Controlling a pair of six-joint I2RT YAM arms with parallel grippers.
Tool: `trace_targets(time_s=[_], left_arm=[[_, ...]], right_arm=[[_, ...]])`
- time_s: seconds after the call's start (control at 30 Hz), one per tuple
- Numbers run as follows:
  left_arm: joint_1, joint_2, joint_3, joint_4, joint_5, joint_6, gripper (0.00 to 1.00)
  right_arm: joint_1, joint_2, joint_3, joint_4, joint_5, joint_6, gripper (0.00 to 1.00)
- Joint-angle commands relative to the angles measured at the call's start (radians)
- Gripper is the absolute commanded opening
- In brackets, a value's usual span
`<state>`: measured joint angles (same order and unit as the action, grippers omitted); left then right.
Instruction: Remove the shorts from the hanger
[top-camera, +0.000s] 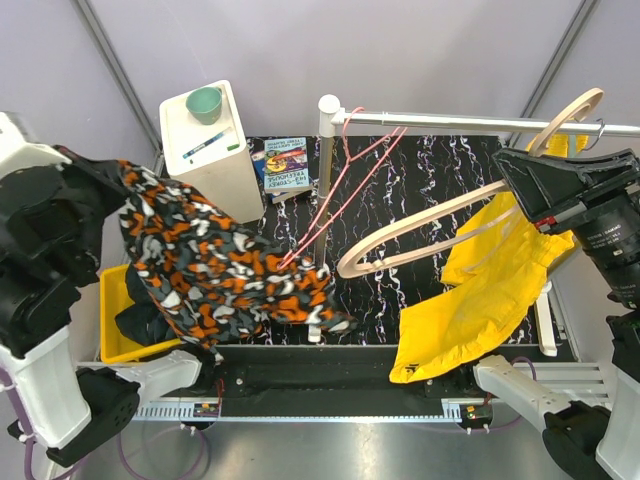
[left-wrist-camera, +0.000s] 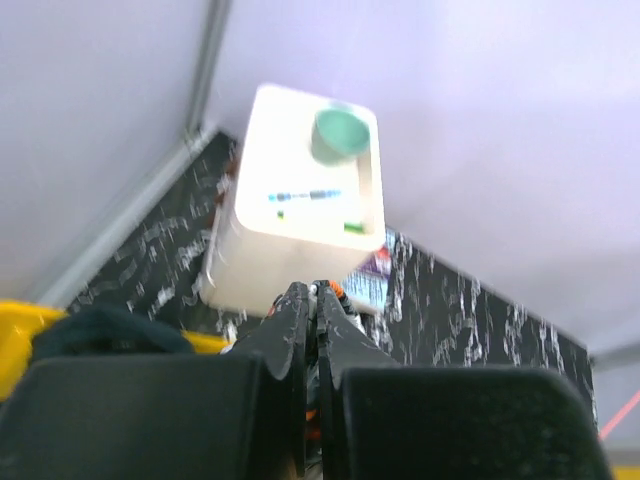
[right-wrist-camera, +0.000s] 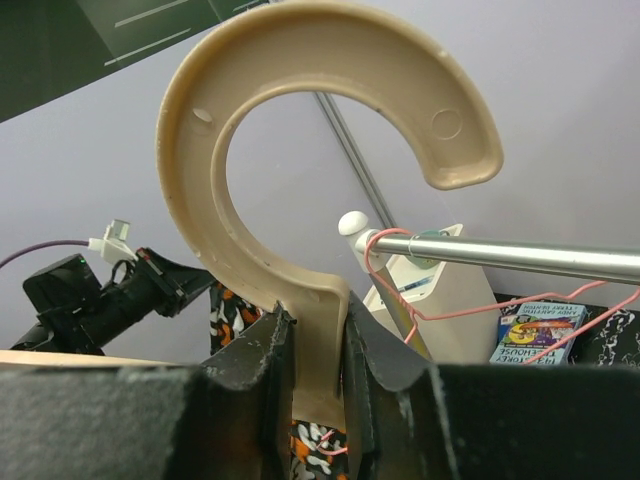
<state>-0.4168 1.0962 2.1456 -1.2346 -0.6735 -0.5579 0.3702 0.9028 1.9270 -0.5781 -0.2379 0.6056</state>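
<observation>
While the left gripper (left-wrist-camera: 315, 295) is pinched almost fully closed on a bit of orange fabric, the orange, grey and white patterned shorts (top-camera: 220, 265) hang from it, spilling over the yellow bin (top-camera: 112, 310) onto the black table (top-camera: 420, 170). A pink wire hanger (top-camera: 345, 190) on the rail (top-camera: 480, 123) reaches down to the shorts. Further right, the beige hanger (right-wrist-camera: 190, 160) slants above a yellow cloth (top-camera: 470, 300), free of the patterned shorts. The right gripper (right-wrist-camera: 315, 340) is clamped on its neck.
</observation>
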Motion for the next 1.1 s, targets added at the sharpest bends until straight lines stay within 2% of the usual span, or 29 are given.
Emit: trace_targets(time_s=[0.0,0.07,0.2,0.3,0.43,0.6,0.8,0.93,1.07], left_arm=[[0.006,0.031,0.103,0.145,-0.162,0.194,0.0],[0.006,0.013,0.1,0.222,-0.17,0.254,0.0],[0.007,-0.021,0.076,0.491,-0.189,0.424,0.0],[0.004,0.004,0.134,0.619,-0.192,0.55,0.0],[0.004,0.059,0.258,0.67,-0.218,0.679,0.0],[-0.017,0.022,0.226,0.721,-0.285,0.815,0.0],[-0.115,-0.091,0.079,0.733,-0.374,0.825,0.0],[-0.227,-0.174,-0.038,0.732,-0.458,0.811,0.0],[-0.353,-0.214,-0.192,0.678,-0.598,0.681,0.0]], right_arm=[[0.003,0.018,0.03,0.008,-0.032,0.008,0.0],[0.001,0.022,0.036,0.011,-0.044,0.011,0.0],[0.003,0.025,0.038,0.004,-0.058,0.014,0.0],[0.003,0.027,0.04,0.004,-0.063,0.014,0.0],[0.003,0.038,0.053,0.0,-0.072,0.013,0.0],[0.003,0.035,0.058,-0.014,-0.074,0.0,0.0],[0.003,0.047,0.059,-0.017,-0.077,0.003,0.0],[0.003,0.056,0.058,-0.012,-0.083,0.01,0.0],[0.003,0.059,0.044,-0.002,-0.084,0.028,0.0]])
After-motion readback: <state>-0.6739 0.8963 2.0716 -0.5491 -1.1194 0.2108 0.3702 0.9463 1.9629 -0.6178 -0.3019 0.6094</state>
